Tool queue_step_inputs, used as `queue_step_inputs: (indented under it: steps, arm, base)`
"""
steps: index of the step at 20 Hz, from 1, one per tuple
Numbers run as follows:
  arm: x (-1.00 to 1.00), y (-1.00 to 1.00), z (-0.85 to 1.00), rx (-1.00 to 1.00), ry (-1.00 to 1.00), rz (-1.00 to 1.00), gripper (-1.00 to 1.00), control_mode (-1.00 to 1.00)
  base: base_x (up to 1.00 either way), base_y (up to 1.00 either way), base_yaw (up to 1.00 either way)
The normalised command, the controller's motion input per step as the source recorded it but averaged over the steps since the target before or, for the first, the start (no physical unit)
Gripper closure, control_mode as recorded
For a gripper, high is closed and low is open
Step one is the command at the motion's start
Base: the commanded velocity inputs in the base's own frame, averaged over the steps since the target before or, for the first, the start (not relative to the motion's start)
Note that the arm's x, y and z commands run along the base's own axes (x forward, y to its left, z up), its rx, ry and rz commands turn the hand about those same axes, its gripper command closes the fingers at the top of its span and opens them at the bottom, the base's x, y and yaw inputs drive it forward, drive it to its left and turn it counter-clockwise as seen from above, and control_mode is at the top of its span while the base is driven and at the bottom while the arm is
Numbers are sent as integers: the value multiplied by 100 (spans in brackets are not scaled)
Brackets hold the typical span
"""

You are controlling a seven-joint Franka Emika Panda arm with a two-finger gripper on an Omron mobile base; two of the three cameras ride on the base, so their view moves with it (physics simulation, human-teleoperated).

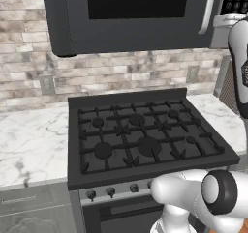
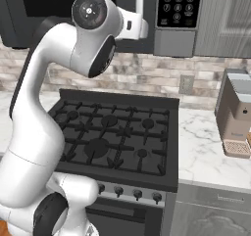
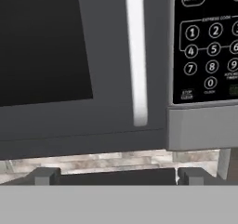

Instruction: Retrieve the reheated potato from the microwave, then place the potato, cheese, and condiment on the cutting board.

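Observation:
The microwave [image 1: 135, 34] [image 2: 174, 43] [image 3: 111, 121] hangs above the stove with its dark window door shut. In the hand view its long silver handle [image 3: 135, 56] runs straight up ahead of me, with the button keypad [image 3: 209, 46] to its right. My gripper [image 3: 118, 176] sits just below and in front of the handle's lower end, open wide with nothing between its fingertips [image 3: 46, 175]. In the right base view my arm reaches up to the handle [image 2: 139, 0]. The potato, cheese, condiment and cutting board are out of view.
A black gas stove [image 1: 140, 135] [image 2: 112, 137] lies directly below the microwave. White marble counter [image 1: 29, 140] [image 2: 206, 152] runs on both sides of it. A boxy tan machine [image 2: 235, 117] stands on the counter to the right. A brick wall backs everything.

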Motion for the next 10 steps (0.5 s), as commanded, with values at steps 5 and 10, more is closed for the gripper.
queue_step_inputs:
  steps: [5,10]
  arm:
    - [23,0,16,0,-2,0,-100,-100]
    - [34,0,-1,0,-1,0,-100,-100]
  base:
    - [0,0,0]
    - [0,0,0]
